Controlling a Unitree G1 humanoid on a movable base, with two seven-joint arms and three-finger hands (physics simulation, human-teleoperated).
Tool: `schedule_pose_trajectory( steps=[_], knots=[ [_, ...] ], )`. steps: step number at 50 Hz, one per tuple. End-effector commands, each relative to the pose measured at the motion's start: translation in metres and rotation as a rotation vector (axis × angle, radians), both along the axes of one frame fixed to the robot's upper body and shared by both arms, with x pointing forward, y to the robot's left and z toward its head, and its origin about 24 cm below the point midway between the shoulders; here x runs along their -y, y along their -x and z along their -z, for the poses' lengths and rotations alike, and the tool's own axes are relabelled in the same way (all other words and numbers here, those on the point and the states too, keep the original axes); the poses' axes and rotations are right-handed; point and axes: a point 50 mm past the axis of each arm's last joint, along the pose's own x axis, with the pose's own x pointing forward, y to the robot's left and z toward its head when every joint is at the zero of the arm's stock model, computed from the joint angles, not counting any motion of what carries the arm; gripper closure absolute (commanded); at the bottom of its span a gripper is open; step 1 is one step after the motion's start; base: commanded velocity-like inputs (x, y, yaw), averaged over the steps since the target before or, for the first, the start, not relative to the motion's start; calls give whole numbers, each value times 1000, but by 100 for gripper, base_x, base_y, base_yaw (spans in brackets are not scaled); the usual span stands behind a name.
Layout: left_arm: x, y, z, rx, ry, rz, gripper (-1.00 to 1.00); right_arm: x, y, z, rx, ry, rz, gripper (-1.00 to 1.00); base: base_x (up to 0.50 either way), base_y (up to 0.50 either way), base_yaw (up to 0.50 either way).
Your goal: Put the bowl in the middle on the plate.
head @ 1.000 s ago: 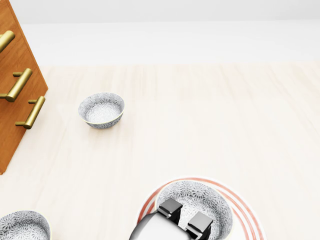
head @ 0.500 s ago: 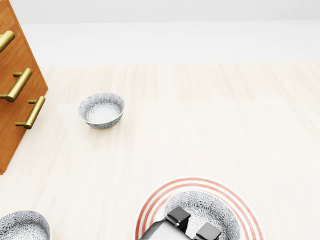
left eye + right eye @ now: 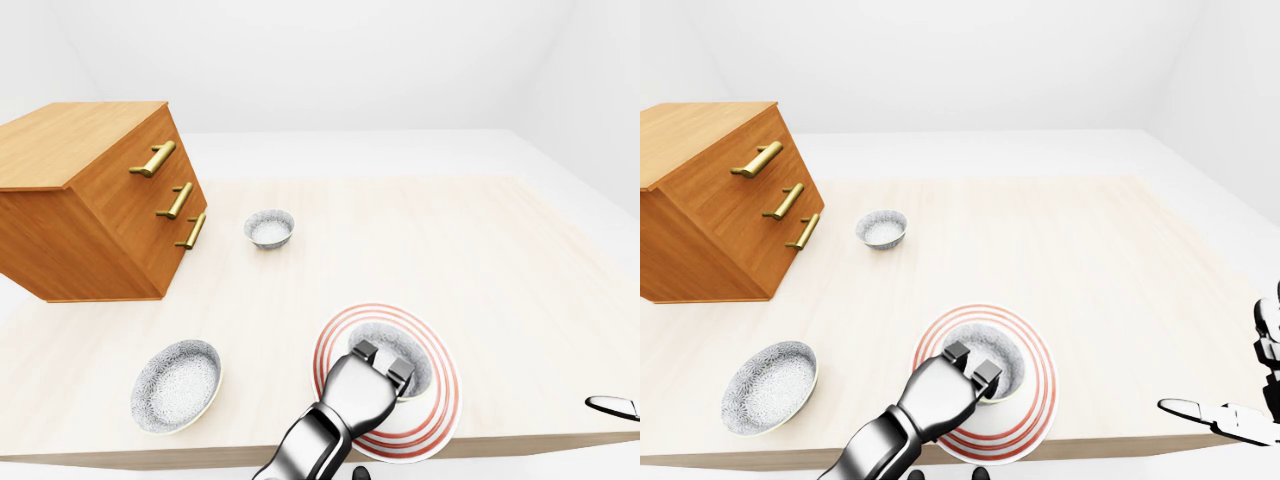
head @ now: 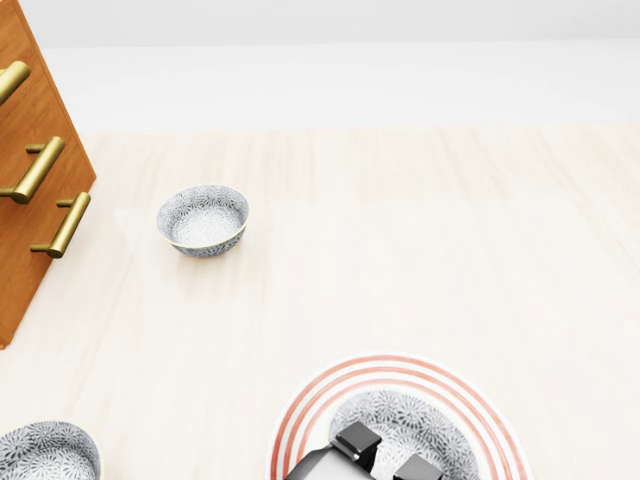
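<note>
The patterned middle bowl (image 3: 1006, 352) rests inside the red-ringed plate (image 3: 1035, 400), near the bottom edge of the table in the right-eye view. My left hand (image 3: 973, 363) comes in from the bottom with its dark fingertips (image 3: 958, 352) over the bowl's near rim, shut on it. The head view shows the same bowl (image 4: 410, 418) and plate (image 4: 300, 420) at the bottom edge. My right hand (image 3: 1220, 415) hangs off the table at the far right with its fingers spread and nothing in them.
A smaller patterned bowl (image 3: 270, 228) stands toward the top left, close to the wooden dresser (image 3: 80, 200) with brass handles. A larger bowl (image 3: 177, 385) sits at the bottom left. The plate lies close to the table's near edge (image 3: 520, 442).
My left hand and the bowl have sunk toward the bottom of the head view, and the bowl now sits low within the plate's rings. Other bowls and dresser unchanged.
</note>
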Motion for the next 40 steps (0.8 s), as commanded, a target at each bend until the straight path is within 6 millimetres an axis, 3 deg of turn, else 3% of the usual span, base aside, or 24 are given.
schedule_pose_trajectory(
  steps=[1, 39, 40],
  knots=[
    [-1, -2, -2, 34, -20, -12, 100, -1, 1, -3, 7, 12, -1, -100, 0, 0, 0],
    [0, 0, -2, 20, -11, -7, 100, 0, 1, -4, 12, 15, 3, -100, 0, 0, 0],
    [1, 0, -2, 19, -11, -5, 94, 0, 0, -4, 12, 15, 4, -100, 0, 0, 0]
  ],
)
